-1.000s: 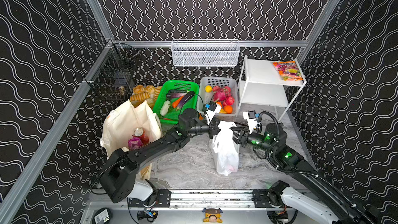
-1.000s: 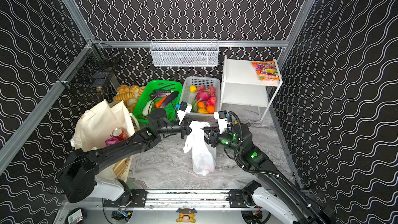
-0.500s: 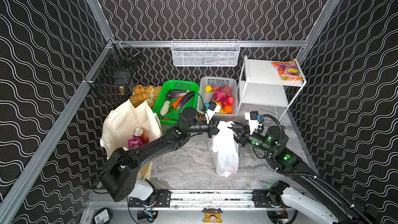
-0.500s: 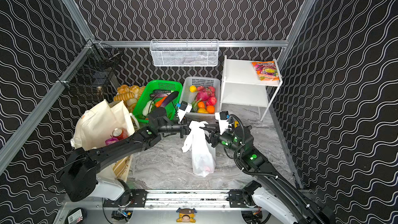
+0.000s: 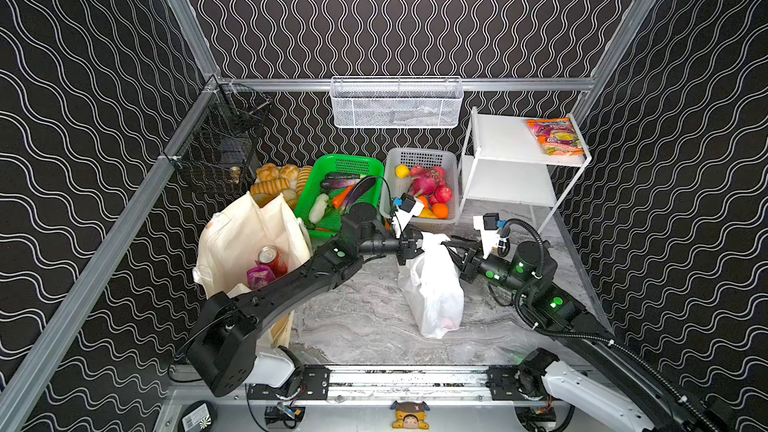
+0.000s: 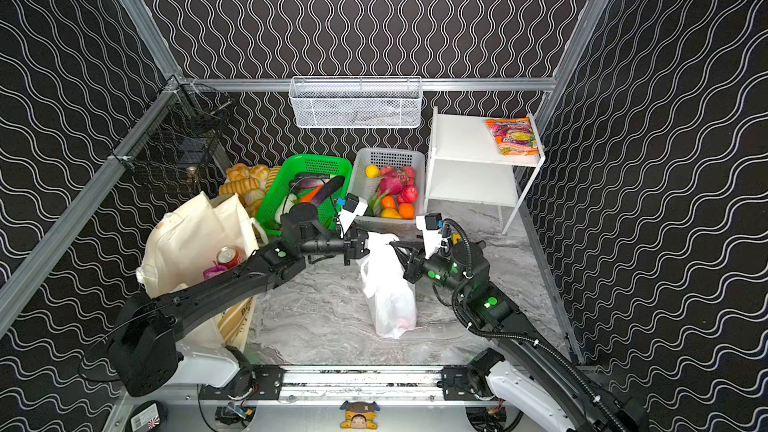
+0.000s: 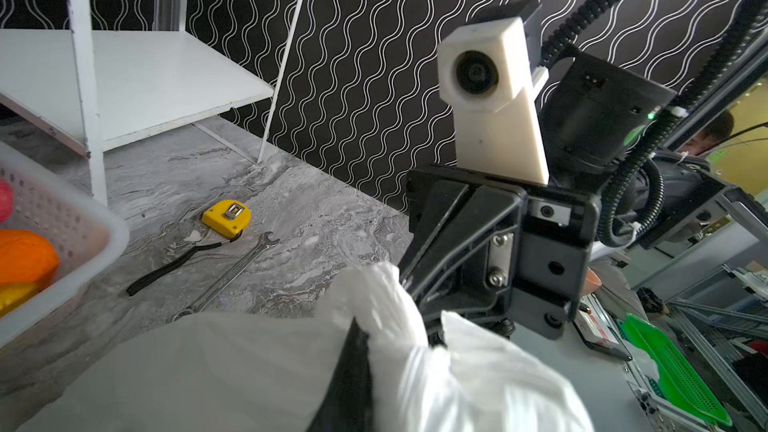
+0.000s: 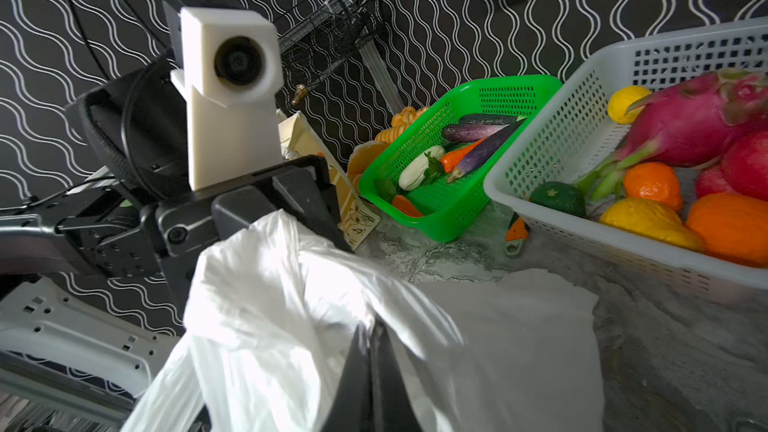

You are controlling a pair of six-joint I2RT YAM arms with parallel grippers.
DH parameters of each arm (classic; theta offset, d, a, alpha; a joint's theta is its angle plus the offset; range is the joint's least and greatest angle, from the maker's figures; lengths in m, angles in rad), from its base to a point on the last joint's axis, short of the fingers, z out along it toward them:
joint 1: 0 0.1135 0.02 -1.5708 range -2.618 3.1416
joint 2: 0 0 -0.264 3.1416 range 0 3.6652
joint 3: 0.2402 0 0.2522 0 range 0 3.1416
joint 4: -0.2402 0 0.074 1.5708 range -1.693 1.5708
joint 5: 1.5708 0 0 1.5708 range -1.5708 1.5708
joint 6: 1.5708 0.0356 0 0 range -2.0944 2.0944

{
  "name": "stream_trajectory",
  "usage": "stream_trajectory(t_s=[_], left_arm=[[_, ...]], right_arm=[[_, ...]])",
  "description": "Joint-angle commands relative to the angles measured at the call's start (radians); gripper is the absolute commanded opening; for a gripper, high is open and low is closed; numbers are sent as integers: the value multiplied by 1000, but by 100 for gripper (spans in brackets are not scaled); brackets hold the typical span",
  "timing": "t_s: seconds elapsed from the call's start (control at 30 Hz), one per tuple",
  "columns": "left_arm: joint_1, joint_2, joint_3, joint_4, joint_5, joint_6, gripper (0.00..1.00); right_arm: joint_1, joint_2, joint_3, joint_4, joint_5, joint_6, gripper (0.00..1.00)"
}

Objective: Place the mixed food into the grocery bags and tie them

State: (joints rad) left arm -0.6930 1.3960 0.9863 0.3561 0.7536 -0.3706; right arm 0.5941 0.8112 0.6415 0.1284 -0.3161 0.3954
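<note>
Over the last second the right gripper has come in from beside the white plastic bag and clamped onto its gathered top; before, its jaws stood apart. In the right wrist view its fingers lie pressed together with only a thin seam between them and white film bunched on both sides. Opposite, the left gripper meets the same top from the other side, hardly shifted. In the left wrist view its fingers read as one dark wedge with plastic puckered at the tip, so it too pinches the bag. That bag stands upright on the grey marble tabletop, with something reddish showing through near its base. Well to the left, the cream tote stands open, a red can and a purple packet inside.
</note>
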Motion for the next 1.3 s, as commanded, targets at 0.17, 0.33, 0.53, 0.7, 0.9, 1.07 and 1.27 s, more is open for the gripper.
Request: stream_trajectory(t_s=[0.17, 0.33, 0.53, 0.7, 0.9, 1.07, 1.27], left_arm=[[25, -12, 47, -186, 30, 76, 47], [61, -67, 57, -359, -14, 114, 65], [62, -134, 101, -448, -30, 48, 77], [51, -99, 237, -558, -25, -131, 82], [-29, 28, 429, -792, -77, -261, 86], [-99, 117, 532, -861, -114, -237, 79], [-101, 143, 519, -877, -219, -223, 41]], right_arm=[[-2, 1, 10, -52, 79, -72, 0], [-2, 8, 12, -51, 86, -81, 0], [-1, 22, 24, -48, 78, -97, 0], [-2, 26, 28, -48, 80, -112, 0], [-1, 28, 22, -28, 75, -122, 0], [-2, 38, 40, -40, 50, -135, 0], [-1, 3, 26, -53, 50, -142, 0]])
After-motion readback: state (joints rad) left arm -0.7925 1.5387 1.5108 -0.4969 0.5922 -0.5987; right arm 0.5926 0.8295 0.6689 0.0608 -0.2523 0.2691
